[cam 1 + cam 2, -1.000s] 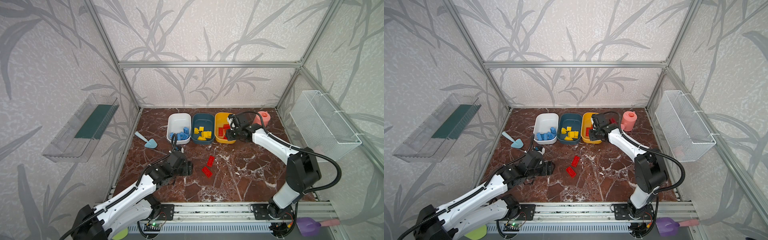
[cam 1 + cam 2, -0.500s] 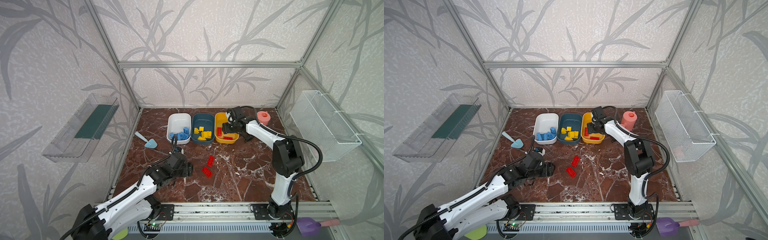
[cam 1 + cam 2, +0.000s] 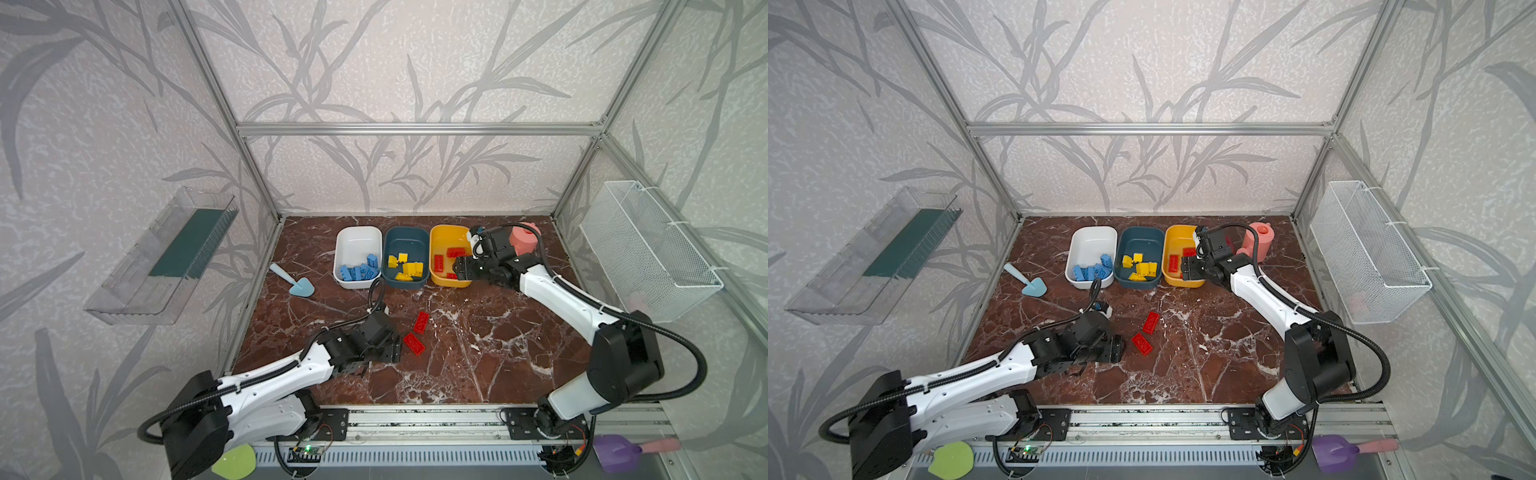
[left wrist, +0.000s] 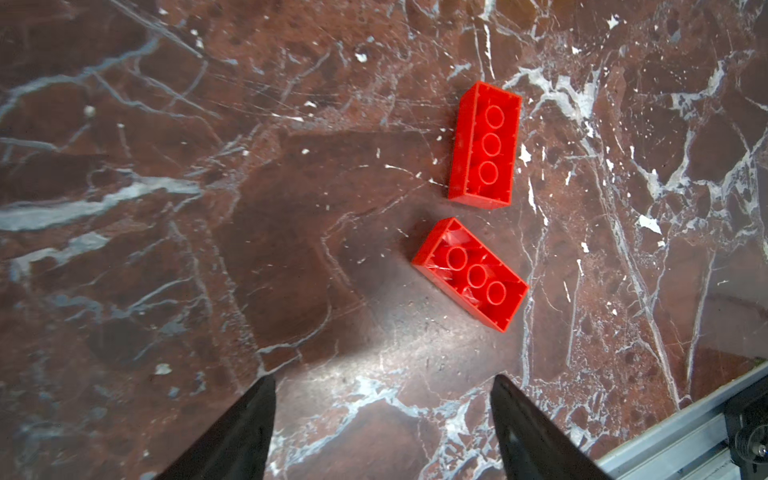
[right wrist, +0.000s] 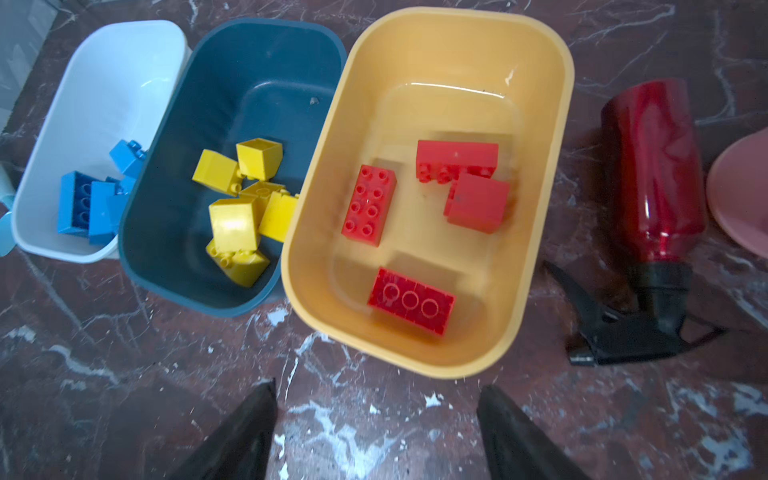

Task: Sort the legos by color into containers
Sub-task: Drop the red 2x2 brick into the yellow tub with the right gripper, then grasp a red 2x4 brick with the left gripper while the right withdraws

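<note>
Two red legos lie loose on the marble floor, one (image 3: 421, 322) (image 4: 484, 145) just beyond the other (image 3: 414, 344) (image 4: 471, 274), both hollow side up. My left gripper (image 3: 395, 353) (image 4: 382, 382) hovers open and empty just short of them. The white container (image 3: 357, 237) (image 5: 104, 50) holds blue legos (image 5: 91, 203). Yellow legos (image 5: 241, 208) fill the teal container (image 3: 405, 237) (image 5: 249, 50). Several red legos (image 5: 369, 205) lie in the yellow container (image 3: 451, 232) (image 5: 457, 37). My right gripper (image 3: 461, 268) (image 5: 376, 388) is open and empty by that container's near right rim.
A red spray bottle (image 5: 652, 166) lies beside the yellow container, with a pink pot (image 3: 524, 239) to the right of it. A light blue scoop (image 3: 297, 282) rests left of the containers. A wire basket (image 3: 648, 245) hangs on the right wall, a clear tray (image 3: 166, 257) on the left.
My right gripper has opened at the yellow container, and the arm has swung in and back out over its right side. The left arm has moved right, towards the loose red legos.
</note>
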`<state>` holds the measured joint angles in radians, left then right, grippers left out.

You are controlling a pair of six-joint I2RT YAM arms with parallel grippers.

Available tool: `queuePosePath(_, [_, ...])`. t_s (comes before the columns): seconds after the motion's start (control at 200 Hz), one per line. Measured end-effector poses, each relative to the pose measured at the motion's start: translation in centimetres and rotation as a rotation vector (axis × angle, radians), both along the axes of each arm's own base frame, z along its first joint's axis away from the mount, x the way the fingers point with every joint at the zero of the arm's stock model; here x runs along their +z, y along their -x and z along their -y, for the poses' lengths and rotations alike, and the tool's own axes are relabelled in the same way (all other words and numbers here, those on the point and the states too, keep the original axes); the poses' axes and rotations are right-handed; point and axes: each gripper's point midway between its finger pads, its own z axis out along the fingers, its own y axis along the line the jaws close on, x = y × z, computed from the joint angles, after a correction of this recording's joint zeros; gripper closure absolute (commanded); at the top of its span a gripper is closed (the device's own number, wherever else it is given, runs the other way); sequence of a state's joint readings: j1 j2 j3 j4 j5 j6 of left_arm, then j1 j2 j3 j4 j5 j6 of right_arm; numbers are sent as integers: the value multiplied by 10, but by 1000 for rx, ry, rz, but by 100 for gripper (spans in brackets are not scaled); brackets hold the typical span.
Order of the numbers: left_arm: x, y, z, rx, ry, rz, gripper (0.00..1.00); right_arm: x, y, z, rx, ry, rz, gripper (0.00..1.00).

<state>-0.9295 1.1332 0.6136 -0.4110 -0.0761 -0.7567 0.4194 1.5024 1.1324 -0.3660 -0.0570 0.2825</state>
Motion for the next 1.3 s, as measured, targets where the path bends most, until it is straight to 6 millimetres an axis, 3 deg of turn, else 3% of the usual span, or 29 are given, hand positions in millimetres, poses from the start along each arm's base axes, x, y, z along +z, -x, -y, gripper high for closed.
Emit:
queuePosePath(0.195, [-4, -9, 34, -15, -32, 10, 14, -4, 39, 10, -2, -8, 24, 21])
queuePosePath(0.345, [-16, -17, 50, -3, -63, -6, 14, -5, 59, 17, 0, -5, 44, 21])
queuePosePath(0.635, [-39, -30, 63, 29, -143, -39, 15, 1, 70, 21, 1, -16, 86, 21])
queuePosePath(1.035, [-45, -27, 42, 64, -223, -42, 25, -4, 73, 9, 34, -18, 84, 21])
queuePosePath(1.304, [-42, -24, 38, 58, -224, -39, 45, -4, 75, 6, 45, -19, 85, 21])
